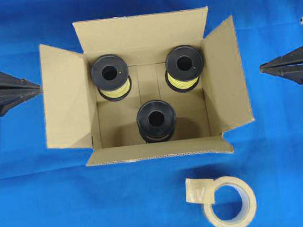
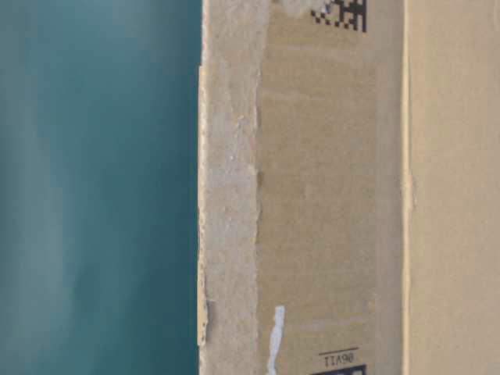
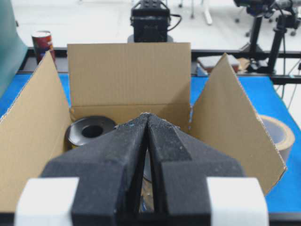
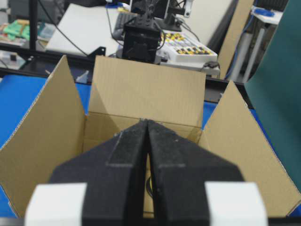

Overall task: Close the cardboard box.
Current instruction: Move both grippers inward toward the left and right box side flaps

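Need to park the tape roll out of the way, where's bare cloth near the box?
Bare blue cloth lies front-left of the cardboard box, and a strip behind it. Front-right holds the tape roll. Either side is tight: the left gripper touches the left flap and the right gripper sits nearby.

It looked like a robotics lab: a blue-covered table [image 1: 37, 212], camera stands [image 3: 277, 37] and office chair legs [image 3: 202, 9] on the far side, an electronics board [image 4: 188, 47] on a bench beyond.
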{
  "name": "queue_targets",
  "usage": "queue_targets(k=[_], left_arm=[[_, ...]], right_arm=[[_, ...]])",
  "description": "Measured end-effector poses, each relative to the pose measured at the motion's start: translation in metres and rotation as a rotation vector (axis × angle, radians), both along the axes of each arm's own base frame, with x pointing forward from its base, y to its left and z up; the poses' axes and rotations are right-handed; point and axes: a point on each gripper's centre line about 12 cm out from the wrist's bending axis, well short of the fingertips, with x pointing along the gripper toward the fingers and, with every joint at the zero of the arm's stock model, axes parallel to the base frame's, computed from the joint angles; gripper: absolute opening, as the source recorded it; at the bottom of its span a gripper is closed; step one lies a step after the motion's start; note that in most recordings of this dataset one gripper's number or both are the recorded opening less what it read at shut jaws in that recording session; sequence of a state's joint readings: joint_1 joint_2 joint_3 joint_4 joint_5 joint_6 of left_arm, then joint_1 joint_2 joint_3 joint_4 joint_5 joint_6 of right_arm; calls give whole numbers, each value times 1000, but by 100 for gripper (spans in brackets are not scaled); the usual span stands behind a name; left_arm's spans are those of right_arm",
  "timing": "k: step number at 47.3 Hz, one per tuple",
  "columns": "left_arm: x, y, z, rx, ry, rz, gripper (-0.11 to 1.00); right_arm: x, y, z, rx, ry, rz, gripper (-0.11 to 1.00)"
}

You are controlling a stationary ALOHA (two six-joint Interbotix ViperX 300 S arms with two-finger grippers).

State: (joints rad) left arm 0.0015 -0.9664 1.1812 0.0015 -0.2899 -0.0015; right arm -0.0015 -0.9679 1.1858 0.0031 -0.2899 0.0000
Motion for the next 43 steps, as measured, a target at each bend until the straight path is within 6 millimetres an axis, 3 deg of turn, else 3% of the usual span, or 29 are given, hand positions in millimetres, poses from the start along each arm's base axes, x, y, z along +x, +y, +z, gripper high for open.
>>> queue_targets(k=[9,21,31,43], left_arm=[[-6,-1,1,-24,20,-4,0],[-24,-2,-10,-22,186,-11,0],[-38,-3,-21,-17,310,-15,0],[-40,-2,-65,-34,469,-12,0]], right_arm=[[2,0,7,14,18,-1,0],[-8,0,3,30,158,1,0],[-14,0,-17,56,339,-4,0],[-11,-1,-61,64,504,-13,0]])
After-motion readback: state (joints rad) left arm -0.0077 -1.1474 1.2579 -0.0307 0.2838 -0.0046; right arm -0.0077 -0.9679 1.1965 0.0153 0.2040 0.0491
